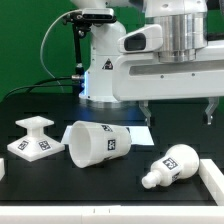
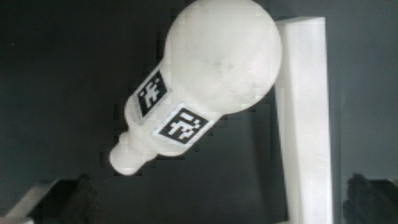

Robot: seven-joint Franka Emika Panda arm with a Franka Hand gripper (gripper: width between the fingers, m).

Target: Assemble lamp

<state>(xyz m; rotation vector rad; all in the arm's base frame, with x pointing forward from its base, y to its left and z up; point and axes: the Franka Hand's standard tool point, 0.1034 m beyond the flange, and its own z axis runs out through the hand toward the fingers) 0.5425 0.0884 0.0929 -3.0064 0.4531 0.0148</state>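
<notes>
You see three white plastic lamp parts, each carrying black-and-white square tags, lying well apart on a black desk (image 1: pixel 30 100).

The bulb (image 1: pixel 170 167) lies on its side toward the exterior view's right. Its round head points to the right and back, and its neck points to the front left. The tags sit on the neck. In the wrist view the bulb (image 2: pixel 205 80) fills the middle of the picture, with its head just beside a long white bar (image 2: pixel 306 120) that runs along the desk.

The gripper (image 1: pixel 178 118) hangs above the bulb with its two fingers spread wide, holding nothing and touching nothing.

The shade (image 1: pixel 95 143), a tapered cup, lies on its side in the middle of the desk. Its wide end faces the exterior view's left. You cannot tell what is inside it.

The square stepped base (image 1: pixel 32 137) stands upright at the exterior view's left.

Behind the parts stands the large white robot pedestal (image 1: pixel 100 70), marked with a triangle logo, in front of a green backdrop (image 1: pixel 30 40).
</notes>
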